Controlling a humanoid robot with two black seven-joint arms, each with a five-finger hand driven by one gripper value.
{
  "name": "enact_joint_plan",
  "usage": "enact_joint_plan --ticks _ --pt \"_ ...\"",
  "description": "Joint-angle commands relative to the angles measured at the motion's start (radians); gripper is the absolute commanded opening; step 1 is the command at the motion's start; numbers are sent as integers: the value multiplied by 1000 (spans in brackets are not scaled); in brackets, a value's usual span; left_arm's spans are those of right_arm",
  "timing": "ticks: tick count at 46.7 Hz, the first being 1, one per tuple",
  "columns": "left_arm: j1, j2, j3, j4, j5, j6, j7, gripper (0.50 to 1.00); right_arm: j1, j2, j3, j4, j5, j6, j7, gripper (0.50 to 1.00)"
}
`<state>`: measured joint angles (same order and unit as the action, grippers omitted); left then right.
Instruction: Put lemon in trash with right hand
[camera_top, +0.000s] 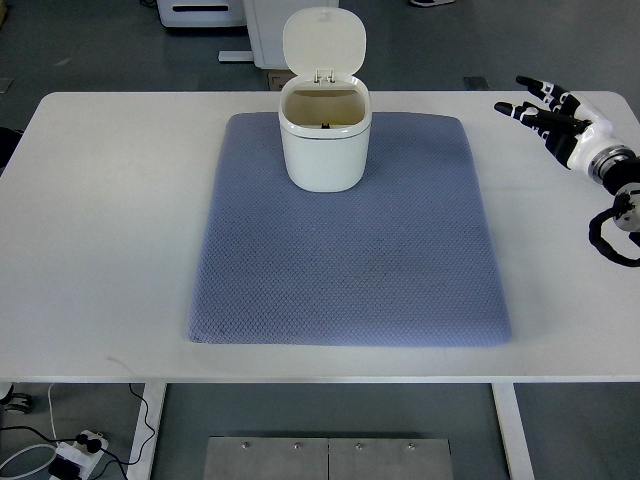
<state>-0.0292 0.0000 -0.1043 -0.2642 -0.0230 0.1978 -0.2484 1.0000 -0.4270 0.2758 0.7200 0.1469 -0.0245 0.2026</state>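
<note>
Right hand off to the side, lemon's in the bin

My right hand (545, 110) hangs empty w/ fingers spread over the counter (100, 250) far right corner, clear of the mat (350, 270); a yellow bit, prob. the lemon (345, 120), shows inside the lid-up trash bin (325, 150).

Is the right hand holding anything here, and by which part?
Nothing is held: the right hand hovers open at the table's right edge.

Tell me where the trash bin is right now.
In the top view, the trash bin stands lid-open at the far centre of the blue mat, well left of the right hand.
</note>
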Motion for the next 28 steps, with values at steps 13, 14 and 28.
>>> enact_joint_plan --ticks 13,14,28 --pt "0 0 0 0 0 0 0 1000 -58 129 212 -149 5 38 -51 1000" --pt "0 0 0 0 0 0 0 1000 -61 137 221 -154 5 38 -55 1000" --pt "0 0 0 0 0 0 0 1000 -101 149 252 -159 5 40 -58 1000"
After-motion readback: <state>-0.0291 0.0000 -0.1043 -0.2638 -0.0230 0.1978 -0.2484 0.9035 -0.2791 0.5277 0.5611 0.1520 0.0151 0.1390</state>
